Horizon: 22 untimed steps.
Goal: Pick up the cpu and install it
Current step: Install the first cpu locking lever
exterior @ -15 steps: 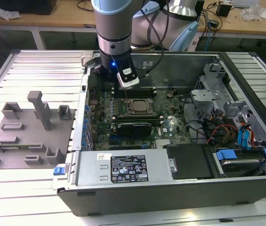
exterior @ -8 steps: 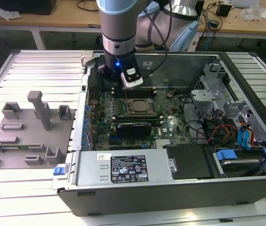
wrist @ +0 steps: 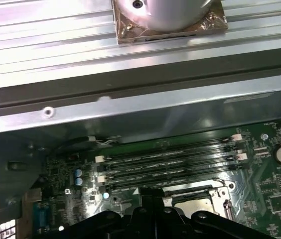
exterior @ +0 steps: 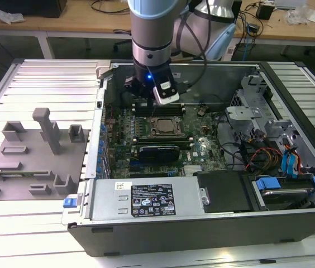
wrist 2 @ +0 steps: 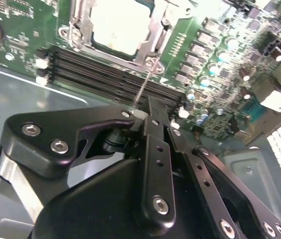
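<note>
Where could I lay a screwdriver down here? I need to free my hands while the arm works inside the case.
The ribbed metal table beyond the grey holder plate, and its strip in front of it, are bare. Inside the computer case it is crowded: the gripper hangs just behind the cpu in its socket, and cables fill the exterior view's right.

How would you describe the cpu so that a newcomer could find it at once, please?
Start at the open computer case and find the green motherboard inside. Near its middle, below the arm's tool, the cpu lies within a dark square socket frame. It is a flat, pale metal square, unlike the long black memory slots beside it.
</note>
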Each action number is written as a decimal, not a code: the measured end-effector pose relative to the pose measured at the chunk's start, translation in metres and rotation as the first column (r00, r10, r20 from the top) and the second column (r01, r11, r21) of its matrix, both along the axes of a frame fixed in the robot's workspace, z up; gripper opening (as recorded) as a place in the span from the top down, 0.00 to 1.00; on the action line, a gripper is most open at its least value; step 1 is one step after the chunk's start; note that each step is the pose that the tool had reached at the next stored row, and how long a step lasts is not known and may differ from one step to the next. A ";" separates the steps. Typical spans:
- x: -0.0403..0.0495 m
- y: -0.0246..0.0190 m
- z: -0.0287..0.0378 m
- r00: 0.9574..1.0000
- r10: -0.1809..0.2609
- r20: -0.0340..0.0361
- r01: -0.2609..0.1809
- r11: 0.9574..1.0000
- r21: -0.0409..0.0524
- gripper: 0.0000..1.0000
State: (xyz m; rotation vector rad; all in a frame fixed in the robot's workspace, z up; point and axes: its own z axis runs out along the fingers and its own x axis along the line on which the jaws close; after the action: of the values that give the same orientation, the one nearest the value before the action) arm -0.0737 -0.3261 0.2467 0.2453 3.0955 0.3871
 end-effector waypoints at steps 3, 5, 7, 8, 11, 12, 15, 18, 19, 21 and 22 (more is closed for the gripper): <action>0.0060 -0.0004 -0.0002 1.000 -0.003 -0.001 0.003 1.000 0.000 0.89; 0.0065 -0.0004 -0.0002 1.000 -0.004 -0.001 0.004 1.000 0.000 0.89; 0.0065 -0.0006 -0.0016 1.000 -0.004 0.000 0.004 1.000 0.000 0.89; 0.0065 -0.0007 -0.0031 1.000 -0.004 0.003 0.004 1.000 0.000 0.89; 0.0065 -0.0010 -0.0062 1.000 -0.004 0.011 0.004 1.000 0.000 0.89; 0.0064 -0.0012 -0.0075 1.000 -0.004 0.017 0.004 1.000 0.000 0.89; 0.0068 -0.0015 -0.0104 1.000 -0.003 0.027 0.003 1.000 -0.001 0.89; 0.0104 -0.0016 -0.0136 1.000 -0.004 0.028 0.004 1.000 -0.003 0.89; 0.0134 -0.0016 -0.0147 1.000 -0.004 0.028 0.004 1.000 -0.004 0.89; 0.0165 -0.0016 -0.0157 1.000 -0.004 0.028 0.004 1.000 -0.004 0.89; 0.0182 -0.0016 -0.0162 1.000 -0.004 0.028 0.004 1.000 -0.004 0.89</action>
State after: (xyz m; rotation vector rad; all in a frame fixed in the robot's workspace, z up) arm -0.0555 -0.3277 0.2306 0.2433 3.0677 0.3813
